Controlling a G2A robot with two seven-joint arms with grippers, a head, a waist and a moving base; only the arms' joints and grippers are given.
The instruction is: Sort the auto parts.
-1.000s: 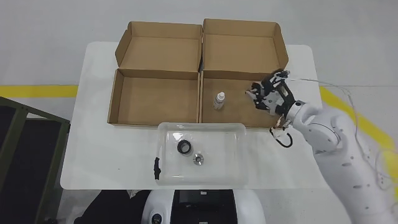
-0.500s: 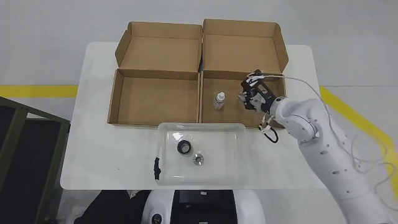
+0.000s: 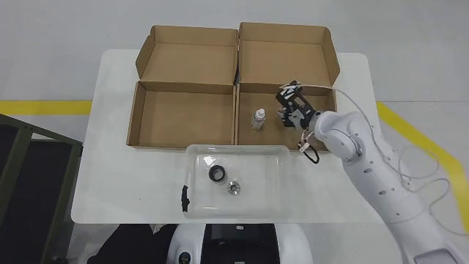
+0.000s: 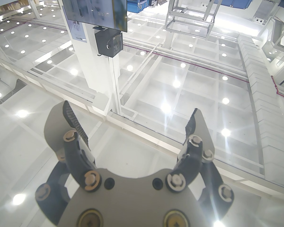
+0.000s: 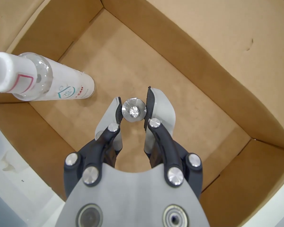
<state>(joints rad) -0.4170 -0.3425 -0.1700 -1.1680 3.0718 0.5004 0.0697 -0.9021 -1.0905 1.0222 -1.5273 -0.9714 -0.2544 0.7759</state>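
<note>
Pinched tight in the right claw (image 5: 133, 109): small round metal part (image 5: 133, 113), inside the right box (image 3: 253, 103), near the upright white bottle (image 5: 49, 83) | spread wide apart, holding nothing: left claw (image 4: 132, 124) | lying in the clear tray (image 3: 238, 147) on the table (image 3: 110, 161): black ring (image 3: 218, 174), silver part (image 3: 233, 186)
</note>
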